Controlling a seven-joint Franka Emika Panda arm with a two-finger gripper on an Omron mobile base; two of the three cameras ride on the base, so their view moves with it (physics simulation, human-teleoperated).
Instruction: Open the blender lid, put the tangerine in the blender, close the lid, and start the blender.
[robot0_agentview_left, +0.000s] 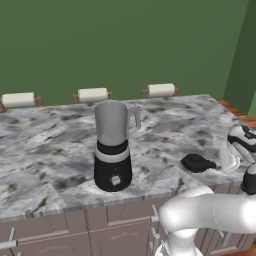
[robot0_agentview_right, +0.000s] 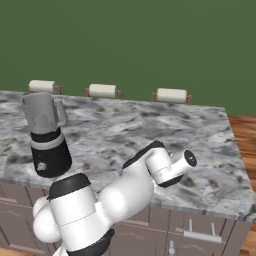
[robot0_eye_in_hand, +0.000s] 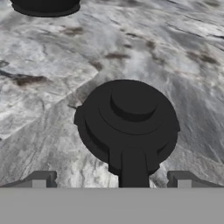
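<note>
blender lid (robot0_eye_in_hand: 129, 120) on counter (robot0_eye_in_hand: 183, 61), right of blender (robot0_agentview_left: 113, 145).

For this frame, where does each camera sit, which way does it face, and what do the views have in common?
Left base view: behind the arm's left, looking forward and down at the blender on the counter; the arm's white links rise lower right.
Right base view: behind the arm's right, same counter; white arm rises lower left.
Hand view: looks down past the open gripper at the blender lid lying on the counter.
Shared: both base views show the lidless blender; left base and hand views show the lid.
</note>
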